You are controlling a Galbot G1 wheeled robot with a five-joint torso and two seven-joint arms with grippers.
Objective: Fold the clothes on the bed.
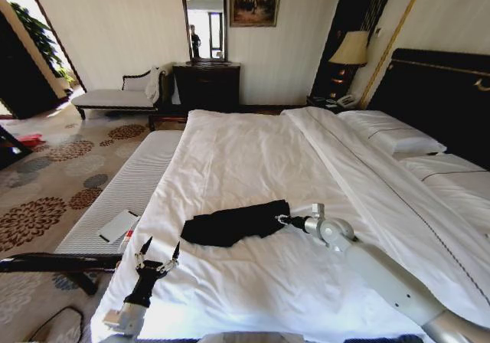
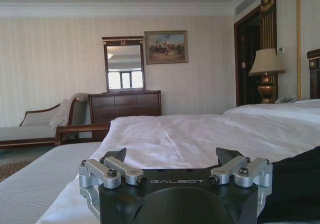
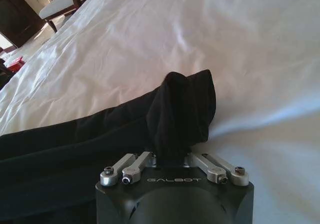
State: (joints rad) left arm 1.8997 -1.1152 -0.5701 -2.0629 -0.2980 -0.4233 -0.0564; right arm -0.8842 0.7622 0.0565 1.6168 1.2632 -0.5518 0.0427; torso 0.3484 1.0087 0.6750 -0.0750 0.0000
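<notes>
The clothes [image 1: 230,224], a black T-shirt bunched into a long strip, lie on the white duvet of the bed [image 1: 253,151] near its front. My right gripper [image 1: 282,220] is shut on the strip's right end. In the right wrist view the right gripper [image 3: 170,158] pinches a raised fold of the black fabric [image 3: 180,104]. My left gripper [image 1: 159,253] stands open to the left of the shirt and in front of it, apart from it, holding nothing. In the left wrist view the left gripper [image 2: 172,156] faces across the bed, with the shirt [image 2: 295,184] beside it.
A grey striped bench [image 1: 134,178] runs along the bed's left side with a white card [image 1: 119,226] on it. Pillows [image 1: 390,136] and a dark headboard [image 1: 444,90] are on the right. A chaise [image 1: 115,96], dresser [image 1: 207,84] and lamp [image 1: 352,48] stand by the far wall.
</notes>
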